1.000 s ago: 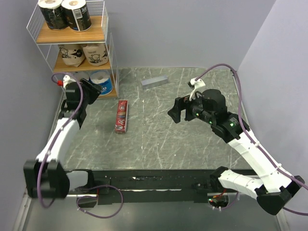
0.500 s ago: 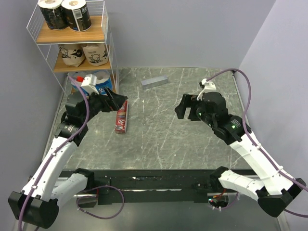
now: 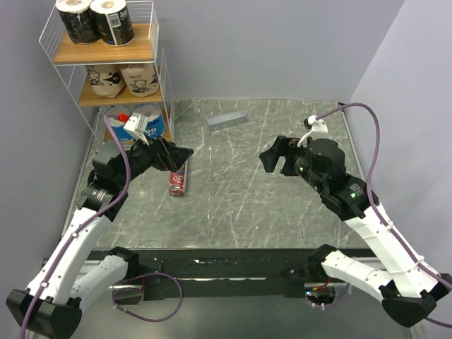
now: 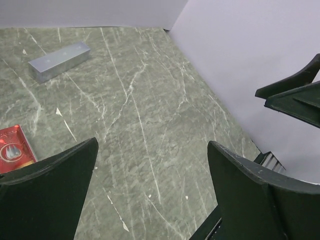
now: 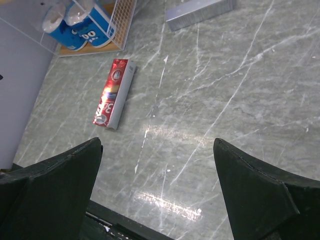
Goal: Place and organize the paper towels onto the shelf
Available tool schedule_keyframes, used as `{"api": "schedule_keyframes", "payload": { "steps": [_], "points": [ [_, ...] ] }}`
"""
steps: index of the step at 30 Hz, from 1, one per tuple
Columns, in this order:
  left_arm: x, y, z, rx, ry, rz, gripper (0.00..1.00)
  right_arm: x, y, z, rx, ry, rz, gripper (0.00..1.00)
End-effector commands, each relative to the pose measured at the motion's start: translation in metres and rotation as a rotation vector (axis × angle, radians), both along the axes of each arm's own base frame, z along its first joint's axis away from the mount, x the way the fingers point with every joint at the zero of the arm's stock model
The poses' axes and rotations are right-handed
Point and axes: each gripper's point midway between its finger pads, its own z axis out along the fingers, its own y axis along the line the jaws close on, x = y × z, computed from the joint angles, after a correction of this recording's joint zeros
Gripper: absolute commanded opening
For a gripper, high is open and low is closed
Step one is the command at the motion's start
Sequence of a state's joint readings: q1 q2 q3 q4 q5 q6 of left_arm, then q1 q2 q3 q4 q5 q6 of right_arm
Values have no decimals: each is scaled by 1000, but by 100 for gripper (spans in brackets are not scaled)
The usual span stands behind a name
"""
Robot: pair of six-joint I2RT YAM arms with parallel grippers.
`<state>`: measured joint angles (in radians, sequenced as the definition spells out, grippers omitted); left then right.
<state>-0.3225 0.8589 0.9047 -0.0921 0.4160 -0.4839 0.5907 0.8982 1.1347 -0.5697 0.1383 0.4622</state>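
Shelf: the white wire rack [image 3: 161,67] stands in the far left corner of the table [image 3: 240,212], against the wall.
Top board: two black rolls [image 3: 95,21] stand upright, side by side and touching.
Middle board: two tan rolls [image 3: 123,80] with dark print sit next to each other.
Bottom board: two blue-and-white rolls [image 5: 75,27] sit side by side, partly hidden behind the left arm in the overhead view.
Left gripper [image 3: 178,154]: fingers spread wide and holding nothing, hovering over the far end of the red box.
Red box [image 3: 179,181]: lies flat on the table, just right of the shelf.
Grey bar [image 3: 227,119]: lies farther back, near the middle.
Right gripper [image 3: 275,157]: fingers spread apart and holding nothing, raised above the table's right half and pointing left.
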Motion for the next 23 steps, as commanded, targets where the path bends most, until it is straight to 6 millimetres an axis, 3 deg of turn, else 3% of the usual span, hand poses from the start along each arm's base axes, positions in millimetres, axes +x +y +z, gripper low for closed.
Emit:
{"api": "schedule_keyframes", "payload": {
  "steps": [1, 23],
  "points": [
    [-5, -2, 12, 4, -73, -27, 96, 4, -5, 15, 29, -69, -31, 100],
    [-11, 0, 31, -23, -111, -22, 96, 2, -11, 19, 25, -104, -41, 99]
  ]
}}
